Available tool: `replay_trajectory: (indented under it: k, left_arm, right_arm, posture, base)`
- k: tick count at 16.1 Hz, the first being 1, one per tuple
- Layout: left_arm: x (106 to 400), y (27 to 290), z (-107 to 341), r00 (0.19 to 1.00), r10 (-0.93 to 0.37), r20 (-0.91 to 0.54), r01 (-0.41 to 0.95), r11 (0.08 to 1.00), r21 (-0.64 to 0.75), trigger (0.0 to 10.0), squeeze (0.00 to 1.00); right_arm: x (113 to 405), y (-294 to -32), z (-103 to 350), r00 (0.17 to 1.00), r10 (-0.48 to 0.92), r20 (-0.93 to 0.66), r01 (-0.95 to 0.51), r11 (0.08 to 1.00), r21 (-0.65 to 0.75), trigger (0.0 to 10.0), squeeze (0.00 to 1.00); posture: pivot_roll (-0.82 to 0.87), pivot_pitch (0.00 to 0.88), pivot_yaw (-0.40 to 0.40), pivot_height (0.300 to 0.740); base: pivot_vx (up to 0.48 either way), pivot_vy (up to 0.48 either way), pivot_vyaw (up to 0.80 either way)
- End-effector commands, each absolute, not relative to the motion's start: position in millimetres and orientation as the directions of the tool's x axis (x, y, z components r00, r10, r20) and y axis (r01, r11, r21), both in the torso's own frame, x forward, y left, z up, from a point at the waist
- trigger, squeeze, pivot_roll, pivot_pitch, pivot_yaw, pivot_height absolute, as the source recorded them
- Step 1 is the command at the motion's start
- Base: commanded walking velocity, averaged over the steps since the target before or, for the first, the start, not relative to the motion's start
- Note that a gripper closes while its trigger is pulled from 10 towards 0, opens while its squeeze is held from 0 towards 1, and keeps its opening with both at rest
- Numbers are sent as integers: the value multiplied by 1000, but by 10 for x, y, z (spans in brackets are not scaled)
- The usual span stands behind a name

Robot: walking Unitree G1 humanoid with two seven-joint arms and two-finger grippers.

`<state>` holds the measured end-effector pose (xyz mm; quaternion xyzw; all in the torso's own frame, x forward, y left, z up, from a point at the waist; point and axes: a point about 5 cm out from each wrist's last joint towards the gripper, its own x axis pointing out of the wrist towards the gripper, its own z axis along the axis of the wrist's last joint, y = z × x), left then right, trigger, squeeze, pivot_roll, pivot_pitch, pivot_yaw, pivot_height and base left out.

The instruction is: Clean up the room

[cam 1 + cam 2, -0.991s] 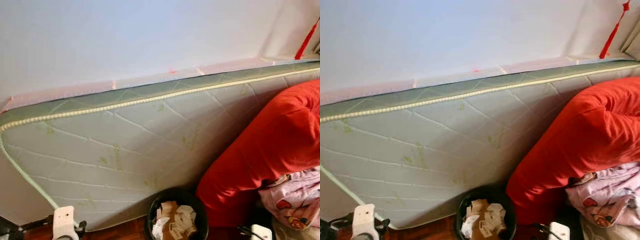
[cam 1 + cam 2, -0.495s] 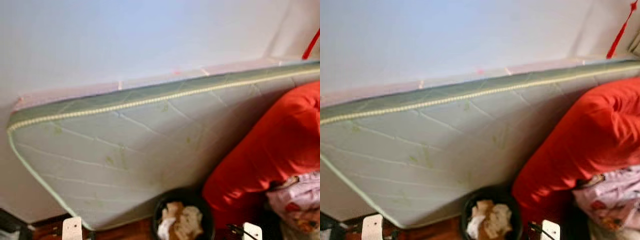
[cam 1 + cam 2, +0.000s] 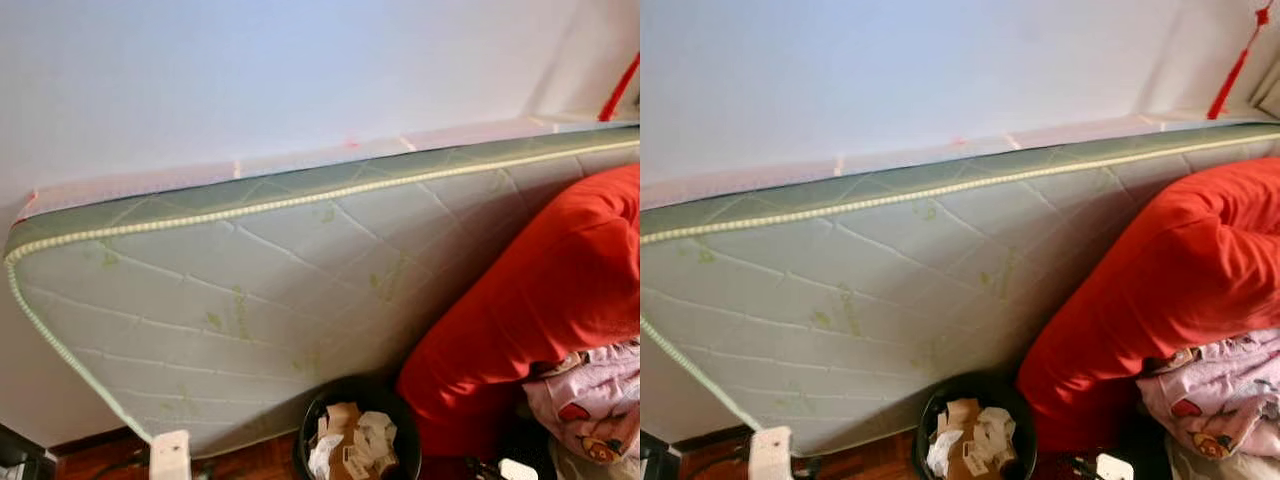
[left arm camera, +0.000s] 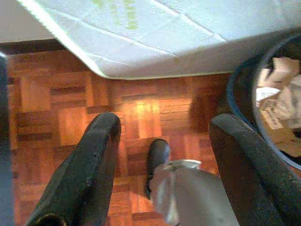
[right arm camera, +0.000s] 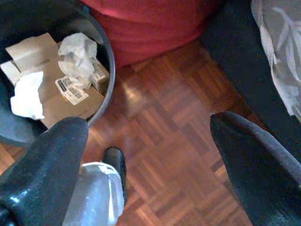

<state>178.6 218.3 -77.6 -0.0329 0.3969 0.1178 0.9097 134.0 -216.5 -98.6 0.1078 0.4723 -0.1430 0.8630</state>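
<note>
A black waste bin (image 3: 355, 440) stuffed with cardboard scraps and crumpled paper (image 5: 51, 75) stands on the wooden floor at the foot of an upright mattress (image 3: 260, 320). My left gripper (image 4: 164, 155) hangs open above bare parquet (image 4: 141, 113), with the mattress corner ahead and the bin rim (image 4: 244, 94) beside one finger. My right gripper (image 5: 150, 160) is open too, over the floor between the bin and a red cushion (image 5: 155, 23). Nothing lies between either pair of fingers.
A big red beanbag (image 3: 540, 300) leans against the mattress on the right, with pink patterned bedding (image 3: 590, 400) below it. A white wall (image 3: 250, 70) rises behind. A dark object (image 3: 15, 450) sits at the far left floor edge. My own feet (image 4: 157, 155) show below.
The head view has swung slightly, shifting the scene a little sideways and sharpening. The white wrist parts at the bottom edge have shifted. Nothing was picked up or let go.
</note>
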Motion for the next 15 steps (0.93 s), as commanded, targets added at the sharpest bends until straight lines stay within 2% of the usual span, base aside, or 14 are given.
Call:
replay_trajectory:
  k: [1, 9, 11, 15]
  left_arm:
    - [1750, 2166, -799, 646, 183, -742, -221, 974, 48, 10000, 0]
    - [1621, 2232, -848, 608, 189, -771, -216, 974, 68, 10000, 0]
    - [1618, 2232, -850, 605, 181, -775, -203, 977, 70, 10000, 0]
    - [1650, 2221, -839, 612, 172, -772, -187, 980, 70, 10000, 0]
  right_arm:
    - [1345, -2193, -977, 520, -149, -841, 347, 937, 48, 10000, 0]
    - [1236, -2180, -1011, 507, -133, -851, 306, 951, 34, 10000, 0]
    - [1249, -2168, -1008, 511, -111, -852, 251, 968, 24, 10000, 0]
    - [1248, -2170, -1007, 512, -97, -854, 227, 974, 25, 10000, 0]
  posture:
    - [142, 0, -81, 740]
    - [101, 0, -32, 740]
    - [66, 0, -22, 740]
    - [98, 0, -34, 740]
  base:
    - [0, 0, 0]
    - [0, 0, 0]
    - [0, 0, 0]
    - [0, 0, 0]
